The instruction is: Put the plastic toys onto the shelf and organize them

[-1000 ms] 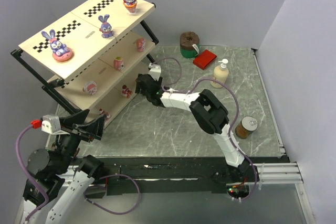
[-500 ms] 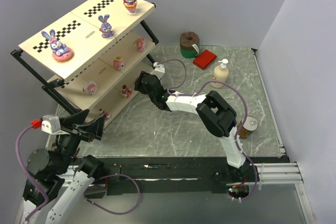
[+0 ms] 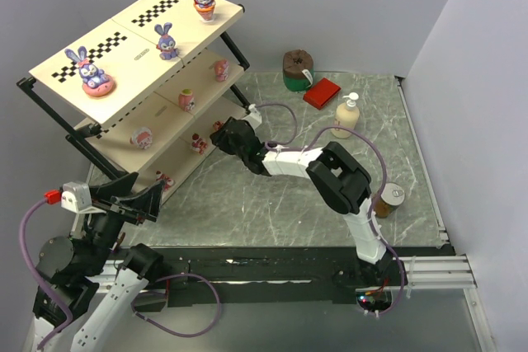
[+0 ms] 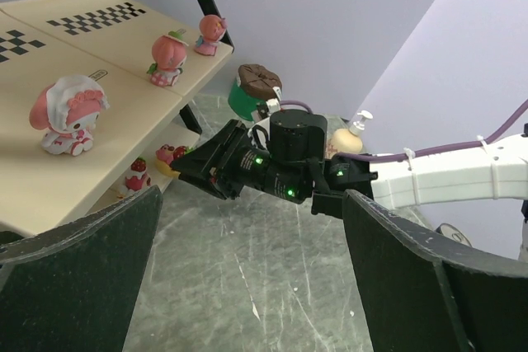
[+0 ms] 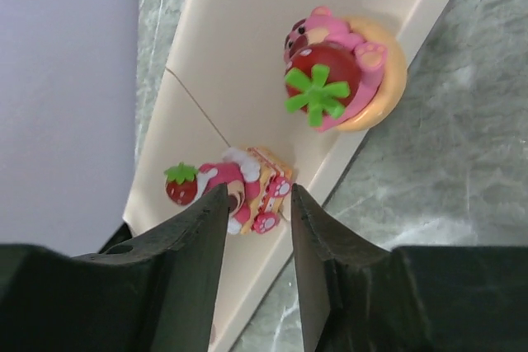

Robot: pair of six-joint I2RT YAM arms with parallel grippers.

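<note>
Grey marble tabletop [image 3: 330, 204], and a strawberry-cake figurine [image 5: 239, 183] sits at the edge of the shelf's [image 5: 247, 55] bottom board. The right gripper [image 5: 257, 191] is half-closed and empty, short of it. A pink bear figurine [image 5: 338, 80] stands near it on the same board. The left gripper [image 4: 252, 195] hangs wide open and empty.

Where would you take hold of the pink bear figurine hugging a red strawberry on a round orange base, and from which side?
Probably across the pink bear figurine's round orange base, from the cream shelf's open front: it stands near that edge, under another board.
</note>
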